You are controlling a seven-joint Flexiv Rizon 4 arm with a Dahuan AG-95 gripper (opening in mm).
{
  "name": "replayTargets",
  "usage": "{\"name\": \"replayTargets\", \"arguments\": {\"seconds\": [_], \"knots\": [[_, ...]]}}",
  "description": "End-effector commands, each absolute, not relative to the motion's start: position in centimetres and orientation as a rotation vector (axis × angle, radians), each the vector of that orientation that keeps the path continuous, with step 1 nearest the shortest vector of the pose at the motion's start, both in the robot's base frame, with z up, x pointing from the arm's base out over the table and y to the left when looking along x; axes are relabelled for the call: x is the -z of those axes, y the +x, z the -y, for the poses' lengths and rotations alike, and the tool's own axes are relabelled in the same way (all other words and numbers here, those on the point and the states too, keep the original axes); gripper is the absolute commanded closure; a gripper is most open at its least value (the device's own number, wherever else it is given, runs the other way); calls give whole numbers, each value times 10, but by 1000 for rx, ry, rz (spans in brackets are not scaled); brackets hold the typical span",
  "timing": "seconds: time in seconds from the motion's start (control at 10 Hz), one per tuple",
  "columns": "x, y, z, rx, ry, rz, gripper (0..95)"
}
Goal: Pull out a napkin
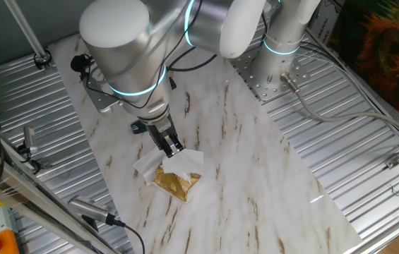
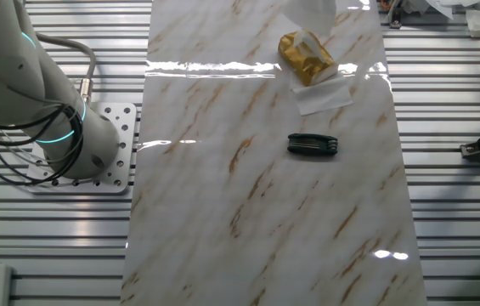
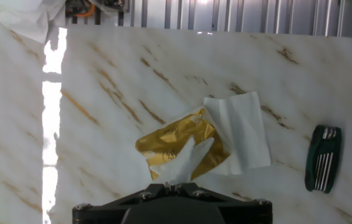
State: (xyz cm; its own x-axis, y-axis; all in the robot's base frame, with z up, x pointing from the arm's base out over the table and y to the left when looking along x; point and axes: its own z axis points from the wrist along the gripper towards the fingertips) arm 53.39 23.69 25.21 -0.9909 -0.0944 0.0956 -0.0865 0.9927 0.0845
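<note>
A shiny gold foil packet [image 1: 174,181] lies on the marble table; it also shows in the hand view [image 3: 176,143] and the other fixed view [image 2: 306,57]. A thin white napkin [image 3: 188,158] rises out of the packet's top as a creased strip up to my gripper [image 3: 171,184]. The gripper is shut on the napkin's upper end. In one fixed view the gripper [image 1: 173,149] hangs well above the packet with the napkin [image 1: 186,164] bunched below the fingers. In the other fixed view the gripper is out of frame and white tissue [image 2: 312,15] shows above the packet.
A flat white sheet [image 3: 241,130] lies partly under the packet's side [image 2: 324,96]. A black-green folding hex key set [image 3: 322,158] lies on the table beyond it [image 2: 312,144]. Ribbed metal surfaces flank the marble board [image 1: 241,162]. The arm's base [image 2: 95,157] stands at the side.
</note>
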Motion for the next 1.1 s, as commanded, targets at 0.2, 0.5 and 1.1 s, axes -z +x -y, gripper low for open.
{"name": "replayTargets", "arguments": {"seconds": [0.2,0.5,1.1], "knots": [[-257,548,-234,123,198,3022,950],[-263,568,-228,125,326,3020,950],[-263,595,-220,117,456,3015,950]]}}
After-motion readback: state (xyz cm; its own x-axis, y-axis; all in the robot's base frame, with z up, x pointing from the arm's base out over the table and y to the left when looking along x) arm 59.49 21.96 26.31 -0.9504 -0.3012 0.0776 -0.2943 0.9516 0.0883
